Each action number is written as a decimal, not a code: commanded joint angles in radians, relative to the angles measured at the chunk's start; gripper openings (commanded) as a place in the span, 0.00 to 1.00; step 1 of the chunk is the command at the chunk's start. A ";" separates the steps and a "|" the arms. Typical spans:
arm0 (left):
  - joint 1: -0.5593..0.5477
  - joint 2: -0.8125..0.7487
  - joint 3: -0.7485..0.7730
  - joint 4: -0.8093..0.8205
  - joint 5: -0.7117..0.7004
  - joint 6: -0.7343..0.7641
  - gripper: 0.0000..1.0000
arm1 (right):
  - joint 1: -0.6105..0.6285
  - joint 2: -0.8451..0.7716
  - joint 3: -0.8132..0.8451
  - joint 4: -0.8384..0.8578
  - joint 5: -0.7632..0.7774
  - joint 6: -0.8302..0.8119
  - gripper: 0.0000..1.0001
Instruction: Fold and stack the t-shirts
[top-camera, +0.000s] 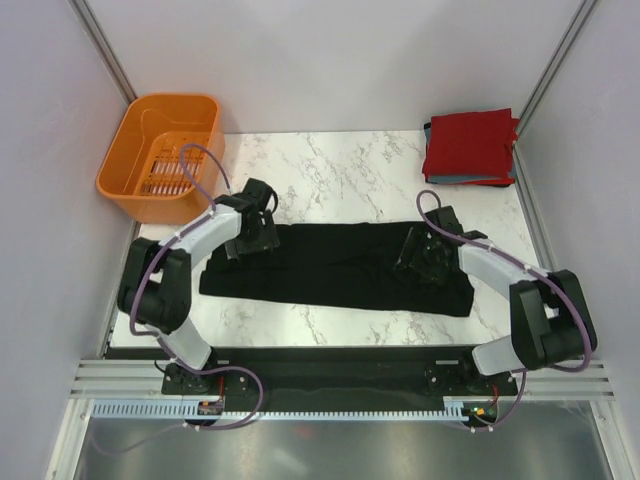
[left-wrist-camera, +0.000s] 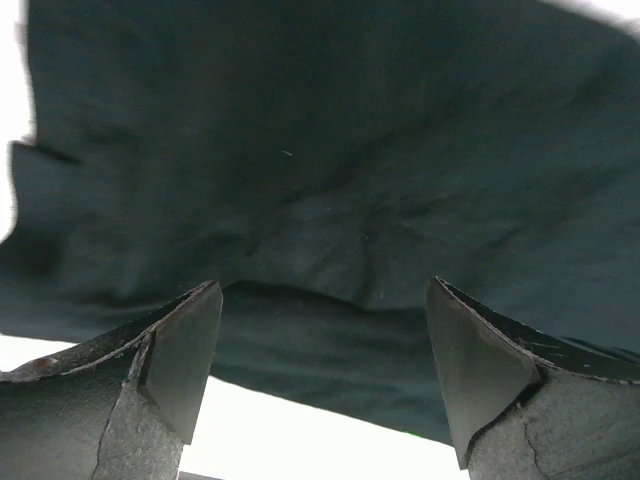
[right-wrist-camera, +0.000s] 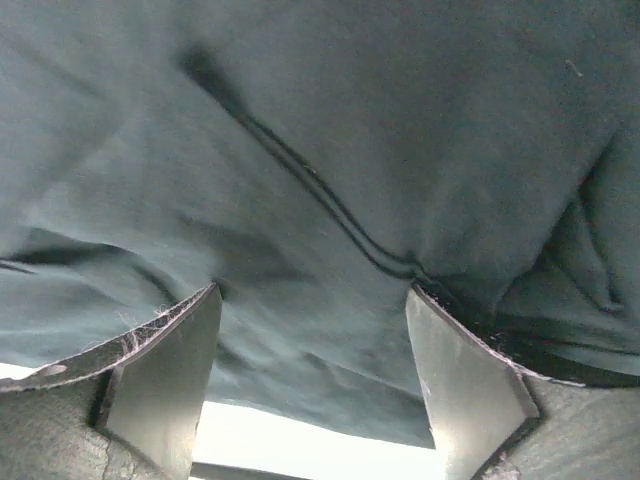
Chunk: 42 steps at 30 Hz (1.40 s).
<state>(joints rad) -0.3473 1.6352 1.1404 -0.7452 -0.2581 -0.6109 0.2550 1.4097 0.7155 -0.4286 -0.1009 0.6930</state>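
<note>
One black t-shirt (top-camera: 335, 270) lies flat in a wide band across the middle of the frame, on the marble table (top-camera: 330, 165). We see the left gripper (left-wrist-camera: 323, 286) and right gripper (right-wrist-camera: 312, 288) with fingers spread apart against its cloth, one near each end. A folded red t-shirt (top-camera: 468, 142) tops a grey-blue one (top-camera: 470, 181) at upper right. An orange basket (top-camera: 160, 150) sits upper left.

Orange plastic basket (top-camera: 160, 155), at 10 o'clock: upright, mouth upward, floor slotted, standing at the far-left corner of the white, grey-veined marble table (top-camera: 330, 165). Pale wall panels (top-camera: 330, 60) enclose the table from 9 through 12 to 3 o'clock. Slotted white rail (top-camera: 330, 408), at 6 o'clock, along the near edge.
</note>
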 joint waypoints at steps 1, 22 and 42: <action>-0.005 0.090 -0.022 0.007 0.040 0.040 0.89 | 0.015 0.125 0.079 0.088 -0.069 0.028 0.82; -0.272 -0.051 -0.251 0.144 0.566 -0.266 0.82 | 0.036 1.202 1.416 -0.047 -0.295 0.016 0.86; -0.527 -0.190 0.111 0.012 0.426 -0.445 0.89 | 0.035 1.352 1.808 0.332 -0.210 0.039 0.98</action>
<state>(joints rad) -0.8707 1.5349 1.1755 -0.6094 0.3267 -1.0794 0.2897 2.8258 2.5420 -0.1413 -0.3450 0.8112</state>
